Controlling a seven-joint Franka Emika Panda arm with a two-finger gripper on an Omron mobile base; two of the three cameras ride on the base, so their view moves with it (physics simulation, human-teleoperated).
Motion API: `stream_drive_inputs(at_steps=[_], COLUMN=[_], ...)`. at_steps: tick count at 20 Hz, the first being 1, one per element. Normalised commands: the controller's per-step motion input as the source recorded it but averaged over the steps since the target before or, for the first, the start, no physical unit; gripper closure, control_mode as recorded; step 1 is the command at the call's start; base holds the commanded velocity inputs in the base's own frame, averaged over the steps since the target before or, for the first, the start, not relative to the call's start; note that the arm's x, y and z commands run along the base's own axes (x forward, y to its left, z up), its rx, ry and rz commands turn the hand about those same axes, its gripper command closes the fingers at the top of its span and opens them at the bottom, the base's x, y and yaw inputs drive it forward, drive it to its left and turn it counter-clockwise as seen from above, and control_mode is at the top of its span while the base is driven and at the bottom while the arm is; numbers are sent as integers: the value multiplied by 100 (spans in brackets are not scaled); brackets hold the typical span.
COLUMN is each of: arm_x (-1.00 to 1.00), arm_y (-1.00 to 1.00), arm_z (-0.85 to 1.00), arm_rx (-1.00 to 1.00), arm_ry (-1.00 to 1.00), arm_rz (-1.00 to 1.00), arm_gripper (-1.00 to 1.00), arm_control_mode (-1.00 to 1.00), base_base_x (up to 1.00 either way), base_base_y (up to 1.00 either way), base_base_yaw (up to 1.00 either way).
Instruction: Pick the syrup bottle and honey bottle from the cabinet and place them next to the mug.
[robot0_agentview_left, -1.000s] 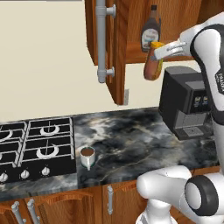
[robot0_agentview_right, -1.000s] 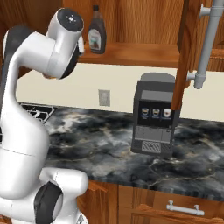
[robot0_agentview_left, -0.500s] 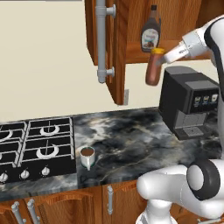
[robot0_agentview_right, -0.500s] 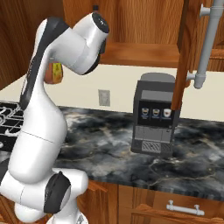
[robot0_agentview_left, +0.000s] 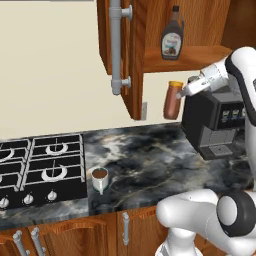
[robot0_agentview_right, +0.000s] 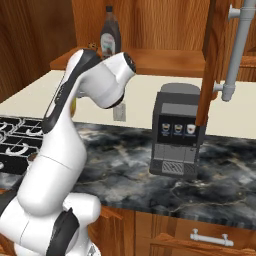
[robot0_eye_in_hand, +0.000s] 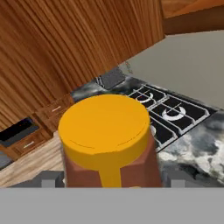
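My gripper (robot0_agentview_left: 181, 92) is shut on the honey bottle (robot0_agentview_left: 173, 100), a slim reddish-brown bottle with an orange-yellow cap, held upright in the air below the cabinet (robot0_agentview_left: 134, 55) shelf and left of the coffee machine. Its cap (robot0_eye_in_hand: 104, 124) sits large between my fingers in the hand view. The syrup bottle (robot0_agentview_left: 172, 39), dark with a black cap, stands on the cabinet shelf (robot0_agentview_right: 110, 36). Near the counter's front edge beside the stove is the white mug (robot0_agentview_left: 100, 179), well below and left of the held bottle.
A black coffee machine (robot0_agentview_left: 216, 122) stands on the marble counter right of the gripper (robot0_agentview_right: 177, 133). The open cabinet door with its long grey bar handle (robot0_agentview_left: 116, 48) hangs left of the bottle. A gas stove (robot0_agentview_left: 41, 167) covers the counter's left end.
The arm has carried the honey bottle downward from shelf height to below the shelf, in front of the wall. The syrup bottle and mug have not moved.
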Motion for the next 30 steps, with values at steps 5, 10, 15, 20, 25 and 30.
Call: stream_drive_inputs(at_steps=[5,10,15,20,25,30], arm_x=[5,21,39,19,11,4], arm_y=[13,28,28,23,23,11], arm_z=[-71,-54,-30,-24,-47,-51], arm_rx=[2,0,0,0,-1,0], arm_ry=[12,11,11,0,-11,-14], arm_rz=[15,20,23,15,3,0], arm_gripper=[100,100,100,100,100,100], arm_control_mode=[-100,-100,-100,-100,-100,-100], base_base_x=[0,0,0,0,0,0], base_base_y=[0,0,0,0,0,0], base_base_yaw=[0,0,0,0,0,0])
